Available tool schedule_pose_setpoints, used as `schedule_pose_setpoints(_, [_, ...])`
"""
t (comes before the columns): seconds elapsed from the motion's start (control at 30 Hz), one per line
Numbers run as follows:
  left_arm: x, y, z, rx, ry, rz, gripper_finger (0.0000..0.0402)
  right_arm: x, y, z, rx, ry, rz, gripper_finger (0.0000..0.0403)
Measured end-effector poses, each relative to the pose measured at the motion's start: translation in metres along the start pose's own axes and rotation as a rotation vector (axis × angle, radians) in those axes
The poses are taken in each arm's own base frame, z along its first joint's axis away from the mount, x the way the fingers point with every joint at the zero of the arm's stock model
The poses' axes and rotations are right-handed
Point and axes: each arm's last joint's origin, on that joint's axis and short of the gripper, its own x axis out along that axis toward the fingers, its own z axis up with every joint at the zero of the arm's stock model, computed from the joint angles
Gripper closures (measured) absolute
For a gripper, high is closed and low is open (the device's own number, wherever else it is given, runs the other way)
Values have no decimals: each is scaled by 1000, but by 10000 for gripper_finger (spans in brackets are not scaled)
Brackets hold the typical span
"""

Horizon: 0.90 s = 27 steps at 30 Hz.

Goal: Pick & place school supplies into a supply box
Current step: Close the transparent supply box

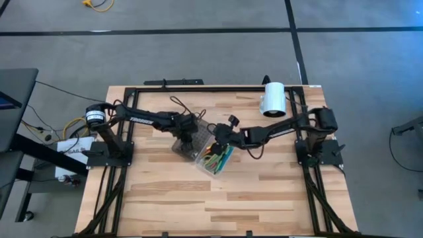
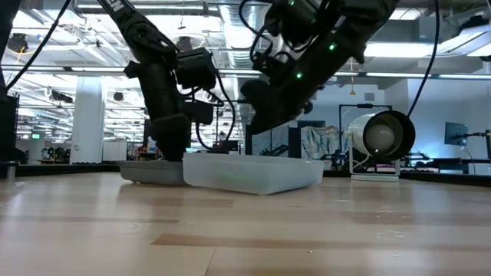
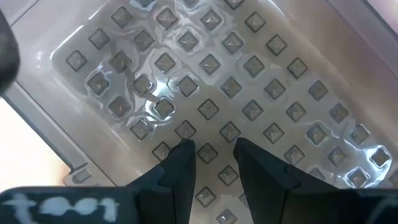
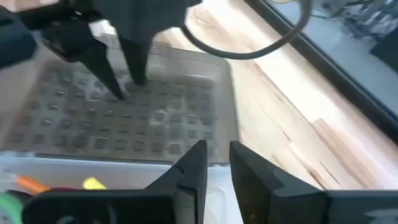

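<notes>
Two tools are over the supply box [image 1: 201, 153] at mid-bench, and it lies wide open. Its long axis runs diagonally in the high view, from about ten o'clock to four o'clock. The clear tray half sits on the four o'clock side, and the grey dot-gridded lid [image 1: 183, 147] is folded flat on the ten o'clock side, resting on the wooden bench [image 1: 264, 198].

Packed in the tray are the school supplies [image 1: 218, 158], a bundle of green, yellow and orange sticks. They lie along a line from roughly one o'clock to seven o'clock.

Left tool [image 3: 211, 155] is down on the lid, tips just at its dimpled surface. The fingers [image 3: 180, 171] stand a narrow gap apart with nothing between them.

Right tool [image 4: 217, 158] hangs above the box near the seam between tray and lid. Its fingers [image 4: 193, 165] are also slightly parted and grasp nothing.

From the low view, the tray [image 2: 253, 172] sits flat and the left arm's tool stands upright on the lid beside it. At about two o'clock from the box, a white cylinder [image 1: 273, 99] lies near the bench's far edge.
</notes>
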Motion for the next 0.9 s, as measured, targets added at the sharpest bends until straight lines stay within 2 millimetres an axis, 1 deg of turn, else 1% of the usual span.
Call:
schedule_pose_setpoints(0.1, [0, -13, -1, 10, 3, -9, 288, -10, 6, -2, -32, 16, -27, 339])
schedule_pose_setpoints(0.2, [1, -24, -2, 23, 6, -19, 288, -19, 13, -5, -63, 26, -10, 339])
schedule_pose_setpoints(0.4, [-2, -43, -6, 67, 1, -3, 288, -29, 23, -13, -130, 64, -9, 339])
schedule_pose_setpoints(0.67, [-28, -56, -13, 106, -31, 4, 288, -36, 32, -19, -175, 84, 16, 339])
schedule_pose_setpoints(0.9, [-51, -64, -14, 135, -115, 53, 288, -43, 41, -23, -210, 89, 38, 339])
